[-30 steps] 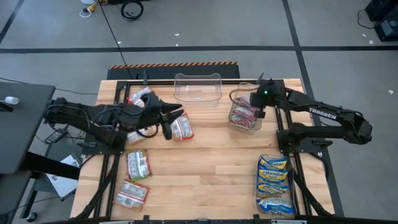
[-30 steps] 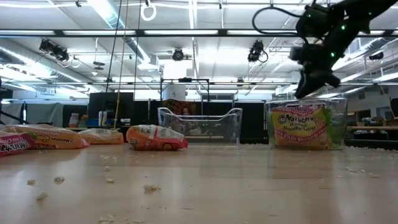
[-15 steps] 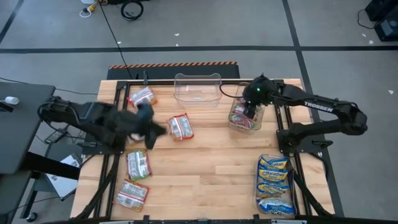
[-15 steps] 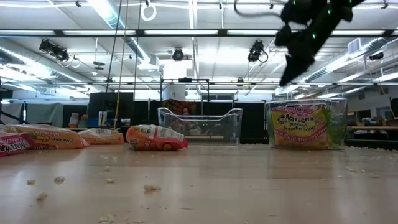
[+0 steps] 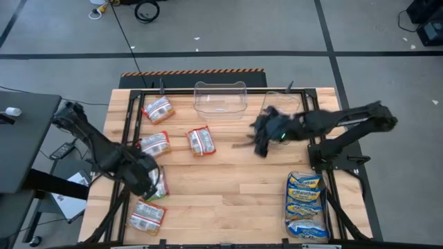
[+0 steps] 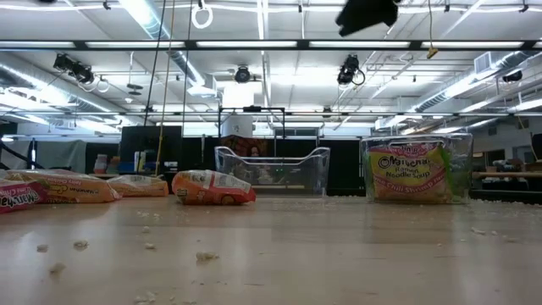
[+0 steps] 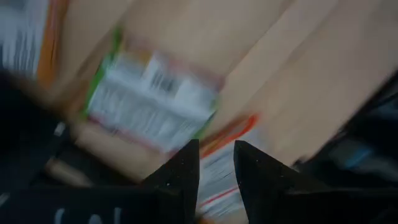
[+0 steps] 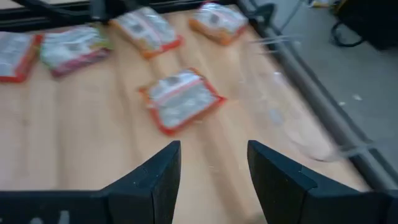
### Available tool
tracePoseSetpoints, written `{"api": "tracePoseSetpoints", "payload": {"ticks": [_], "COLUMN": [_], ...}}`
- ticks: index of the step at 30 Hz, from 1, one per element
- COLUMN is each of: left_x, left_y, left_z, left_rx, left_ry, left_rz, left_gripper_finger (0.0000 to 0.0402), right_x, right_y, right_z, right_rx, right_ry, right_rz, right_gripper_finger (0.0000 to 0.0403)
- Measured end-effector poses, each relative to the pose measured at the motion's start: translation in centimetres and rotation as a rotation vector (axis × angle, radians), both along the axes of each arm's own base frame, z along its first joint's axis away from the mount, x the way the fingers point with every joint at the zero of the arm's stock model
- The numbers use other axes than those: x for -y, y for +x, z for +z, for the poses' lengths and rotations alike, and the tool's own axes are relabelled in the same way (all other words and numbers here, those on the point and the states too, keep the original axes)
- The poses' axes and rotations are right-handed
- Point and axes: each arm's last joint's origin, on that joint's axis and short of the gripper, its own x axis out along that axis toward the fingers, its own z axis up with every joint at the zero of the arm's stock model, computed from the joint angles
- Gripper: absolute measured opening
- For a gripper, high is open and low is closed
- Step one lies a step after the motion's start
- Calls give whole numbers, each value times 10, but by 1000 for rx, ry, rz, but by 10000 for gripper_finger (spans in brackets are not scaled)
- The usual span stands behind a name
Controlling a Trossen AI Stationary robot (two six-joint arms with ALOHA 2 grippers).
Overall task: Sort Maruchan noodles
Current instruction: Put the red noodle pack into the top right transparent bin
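Noodle packets lie flat on the wooden table. Red-and-white ones rest at far left [image 5: 157,109], left [image 5: 154,144] and centre [image 5: 201,140]; a green-and-white one [image 5: 158,185] and another packet [image 5: 147,216] lie near left. Blue-and-yellow packets [image 5: 306,204] are stacked near right. My left gripper [image 5: 145,176] hovers open over the green-and-white packet [image 7: 152,99], fingers narrowly apart [image 7: 214,155]. My right gripper [image 5: 259,138] is open in mid-air right of centre, looking toward the centre red packet [image 8: 180,99], fingers wide apart [image 8: 214,155].
An empty clear bin [image 5: 221,97] stands at the far edge. A second clear bin [image 6: 415,169] on the far right holds red-and-white packets and is partly hidden under my right arm in the high view. Bare wood lies in the table's middle and near-centre.
My left arm swung from beside the centre red packet toward the near-left corner, ending above the green-and-white packet. My right arm left its place over the far-right bin and moved toward the table's centre and near side. No packet moved.
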Motion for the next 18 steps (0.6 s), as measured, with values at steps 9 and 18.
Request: {"api": "tracePoseSetpoints", "payload": {"ticks": [9, 18], "left_x": [1, -17], "left_y": [-26, -36], "left_z": [-88, -140], "left_rx": [-359, -325], "left_ry": [-130, -42], "left_rz": [-63, -51], "left_gripper_finger": [83, 66], "right_x": [-75, -118], "right_y": [86, 153], "right_z": [-17, -18], "right_rx": [-18, 39], "right_ry": [106, 160], "right_rz": [26, 41], "right_gripper_finger": [191, 191]}}
